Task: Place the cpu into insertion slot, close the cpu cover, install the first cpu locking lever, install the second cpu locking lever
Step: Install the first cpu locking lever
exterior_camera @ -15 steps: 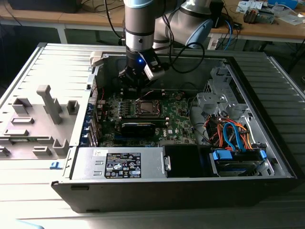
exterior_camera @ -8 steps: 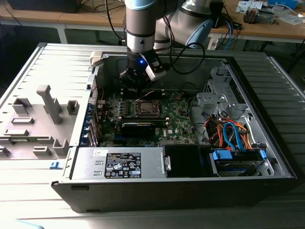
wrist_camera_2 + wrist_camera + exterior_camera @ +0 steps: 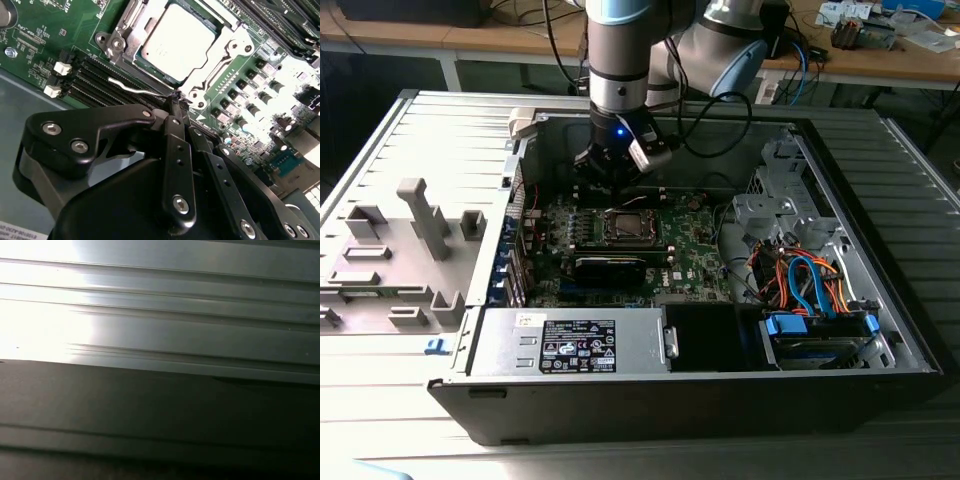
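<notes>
Your gripper sat low over the motherboard, just off one corner of the insertion slot, with its fingers drawn together to a narrow point. In the second wrist view they looked pinched on, or at least touching, the end of a thin wire locking lever that ran beside the memory slots; whether there was a real grip on it I couldn't tell.

The cpu was already seated in the slot, its silvery top showing through the window of the cpu cover, which lay down flat over it. In the exterior view the slot sat near the middle of the board, inside the open computer case.

Here is what you had to watch for, as I judge it:

- The lever was thin and springy. If the fingertips held only its very end, it could slip out and snap back against the board.
- Pushing it at an angle could let it miss its hook, leaving the cover unclamped.
- The fingertips were close to the memory slots and small parts on the board, so a sideways slip could scrape them.
- Too much downward force could load the cover unevenly on the chip.
</notes>
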Controlling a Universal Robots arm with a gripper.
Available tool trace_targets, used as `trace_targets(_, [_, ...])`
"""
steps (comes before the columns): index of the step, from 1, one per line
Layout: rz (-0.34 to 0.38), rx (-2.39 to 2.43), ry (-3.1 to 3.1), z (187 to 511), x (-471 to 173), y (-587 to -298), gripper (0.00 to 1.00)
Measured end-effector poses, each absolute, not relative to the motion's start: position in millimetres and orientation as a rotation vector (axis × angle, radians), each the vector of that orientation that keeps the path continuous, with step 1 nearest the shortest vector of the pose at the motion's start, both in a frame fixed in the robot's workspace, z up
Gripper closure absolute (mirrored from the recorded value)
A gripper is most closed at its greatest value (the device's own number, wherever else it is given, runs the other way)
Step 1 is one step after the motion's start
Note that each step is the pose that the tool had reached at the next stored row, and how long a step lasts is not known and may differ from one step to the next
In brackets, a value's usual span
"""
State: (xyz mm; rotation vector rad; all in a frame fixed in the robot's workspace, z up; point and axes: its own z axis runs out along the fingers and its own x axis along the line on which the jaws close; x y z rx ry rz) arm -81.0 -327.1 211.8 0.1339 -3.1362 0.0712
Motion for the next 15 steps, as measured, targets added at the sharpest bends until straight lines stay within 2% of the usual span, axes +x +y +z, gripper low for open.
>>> trace_targets(15, [0.071,0.137,-3.136,205.8,-54.2,-327.1,0.89])
